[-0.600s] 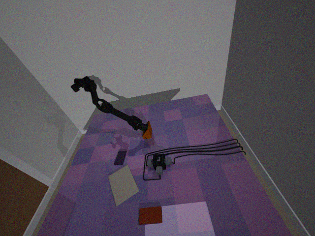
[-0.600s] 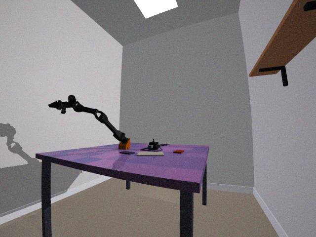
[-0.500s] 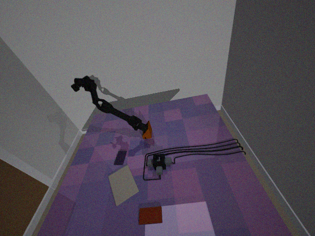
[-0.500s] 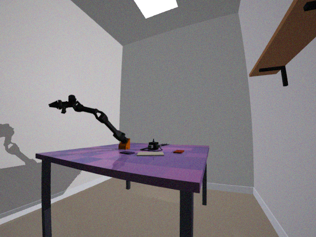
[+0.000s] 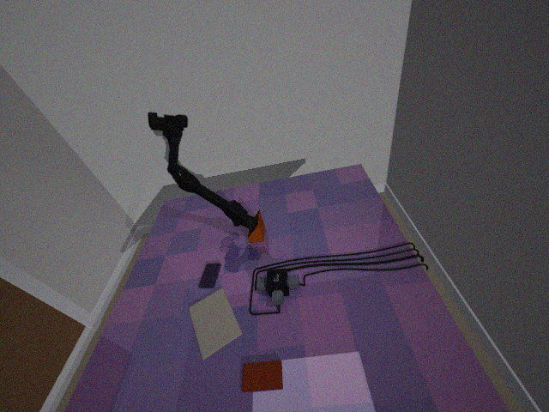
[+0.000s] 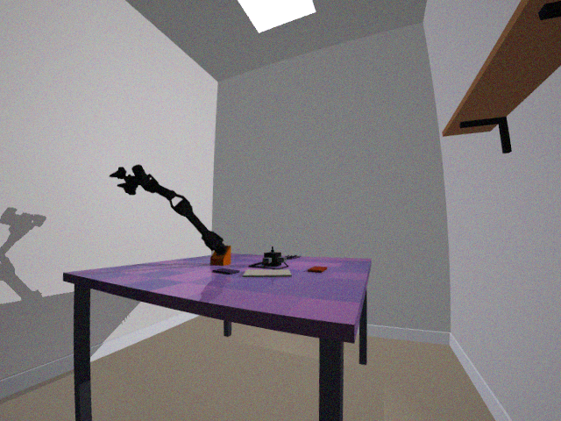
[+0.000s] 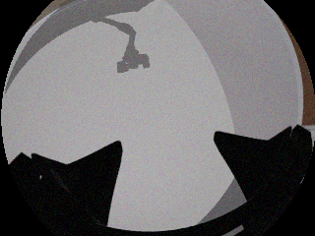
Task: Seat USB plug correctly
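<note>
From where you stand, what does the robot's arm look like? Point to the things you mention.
The arm (image 5: 195,187) (image 6: 192,218) is matte black, with slim links and chunky joints, on an orange base (image 5: 258,233) (image 6: 220,259). Its end effector (image 5: 160,118) (image 6: 117,180) (image 7: 169,142) has two black, wedge-shaped fingers. I can't make out any markings.

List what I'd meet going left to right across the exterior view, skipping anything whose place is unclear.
Open pincer → orange arm base → cream flat sheet → red-orange flat block → brown wall shelf.
</note>
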Motion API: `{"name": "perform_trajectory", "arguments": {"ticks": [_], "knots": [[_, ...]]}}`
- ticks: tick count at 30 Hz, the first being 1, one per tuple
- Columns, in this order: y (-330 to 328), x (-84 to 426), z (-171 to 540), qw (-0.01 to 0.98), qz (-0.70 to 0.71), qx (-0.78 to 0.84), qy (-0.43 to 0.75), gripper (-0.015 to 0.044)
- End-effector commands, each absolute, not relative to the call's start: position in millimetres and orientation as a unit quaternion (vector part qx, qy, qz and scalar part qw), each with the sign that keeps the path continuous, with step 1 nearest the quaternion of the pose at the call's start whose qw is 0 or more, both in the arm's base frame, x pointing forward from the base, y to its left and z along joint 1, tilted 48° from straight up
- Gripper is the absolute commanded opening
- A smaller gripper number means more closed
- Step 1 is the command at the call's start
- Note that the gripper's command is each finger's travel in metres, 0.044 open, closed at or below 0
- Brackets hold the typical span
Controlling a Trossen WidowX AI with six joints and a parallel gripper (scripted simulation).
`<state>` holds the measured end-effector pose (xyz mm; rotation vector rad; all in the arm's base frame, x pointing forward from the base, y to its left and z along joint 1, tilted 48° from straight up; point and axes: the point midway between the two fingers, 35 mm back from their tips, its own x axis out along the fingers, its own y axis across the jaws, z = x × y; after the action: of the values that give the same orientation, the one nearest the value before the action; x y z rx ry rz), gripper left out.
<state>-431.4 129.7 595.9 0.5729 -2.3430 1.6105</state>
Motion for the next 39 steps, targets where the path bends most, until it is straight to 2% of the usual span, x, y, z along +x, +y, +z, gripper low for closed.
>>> {"name": "perform_trajectory", "arguments": {"ticks": [1,9,18,28,39], "knots": [[201.3,-429.6,567.5,0.133,0.643,0.11,-0.746,0.044],[315.9,-400.3,511.7,0.185,0.77,-0.024,-0.61,0.044],[423.4,-333.0,439.7,0.279,0.854,-0.146,-0.414,0.044],[508.6,-225.6,354.4,0.414,0.874,-0.214,-0.139,0.044],[550.3,-80.1,259.7,0.574,0.772,-0.245,0.123,0.044]]}}
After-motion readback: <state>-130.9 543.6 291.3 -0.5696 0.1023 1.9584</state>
